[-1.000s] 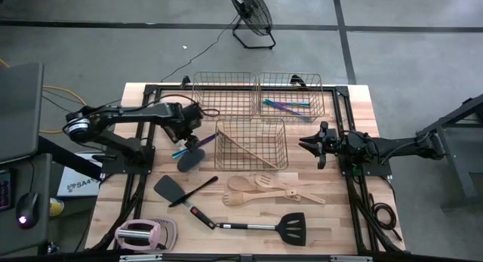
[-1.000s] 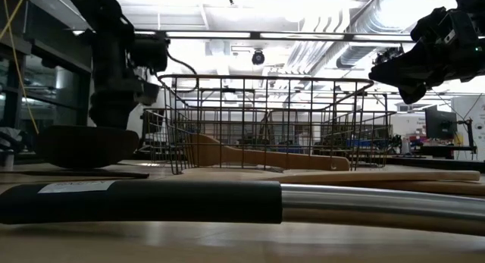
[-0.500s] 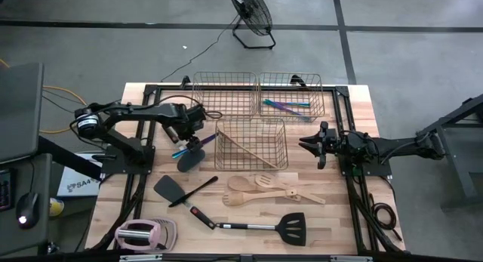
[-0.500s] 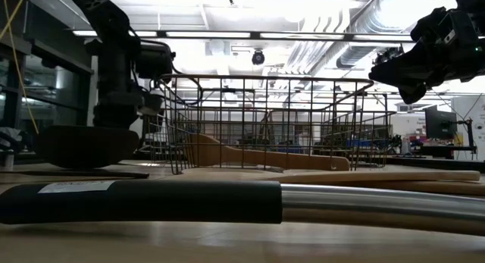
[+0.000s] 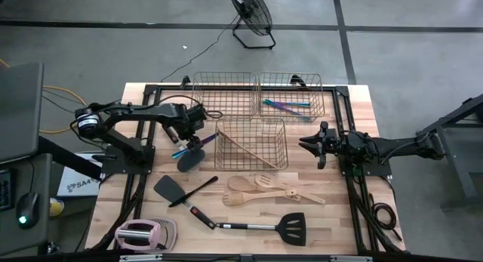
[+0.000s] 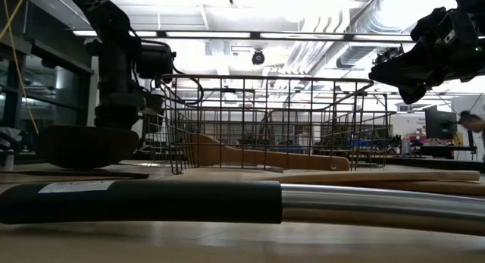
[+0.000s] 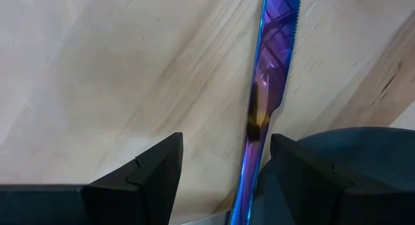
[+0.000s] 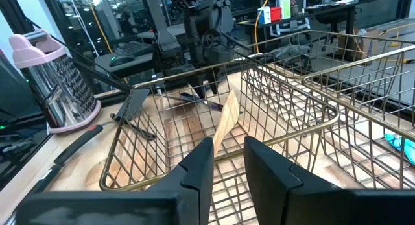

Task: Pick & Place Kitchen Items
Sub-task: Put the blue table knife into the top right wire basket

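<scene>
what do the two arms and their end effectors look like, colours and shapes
Both are slim, dark, jointed arms. The left arm carries a pale round disc at a joint away from the gripper. The left end effector has two matte black, angular, wedge-shaped fingers. The right end effector has the same black, blocky fingers.

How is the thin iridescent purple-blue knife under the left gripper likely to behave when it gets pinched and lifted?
The iridescent purple-blue knife looks glossy and metallic, so it probably stays stiff but may slip between the fingers. It lies flat on the wooden table, so getting under it looks hard. It seems thin and light, likely to pivot if the open left gripper closes off-centre.
</scene>
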Available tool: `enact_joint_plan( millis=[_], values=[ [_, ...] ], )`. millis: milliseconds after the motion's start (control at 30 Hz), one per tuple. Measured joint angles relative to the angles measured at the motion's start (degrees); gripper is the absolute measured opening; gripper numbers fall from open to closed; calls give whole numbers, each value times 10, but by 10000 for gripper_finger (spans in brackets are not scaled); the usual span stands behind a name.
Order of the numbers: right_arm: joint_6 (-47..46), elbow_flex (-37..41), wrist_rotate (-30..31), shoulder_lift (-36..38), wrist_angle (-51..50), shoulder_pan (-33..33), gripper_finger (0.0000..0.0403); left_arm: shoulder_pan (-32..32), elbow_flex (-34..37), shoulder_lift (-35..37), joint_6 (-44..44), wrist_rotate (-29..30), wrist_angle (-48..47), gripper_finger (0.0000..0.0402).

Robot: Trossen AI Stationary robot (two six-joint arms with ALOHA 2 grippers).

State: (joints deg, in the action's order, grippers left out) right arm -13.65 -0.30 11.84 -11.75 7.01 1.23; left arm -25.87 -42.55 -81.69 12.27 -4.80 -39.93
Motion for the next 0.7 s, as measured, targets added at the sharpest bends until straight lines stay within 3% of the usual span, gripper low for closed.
enact_joint_plan(
  millis=[700],
  values=[
    [0,0,0,0,0,0,78,16,1,-10,25,30,27,230]
  ],
)
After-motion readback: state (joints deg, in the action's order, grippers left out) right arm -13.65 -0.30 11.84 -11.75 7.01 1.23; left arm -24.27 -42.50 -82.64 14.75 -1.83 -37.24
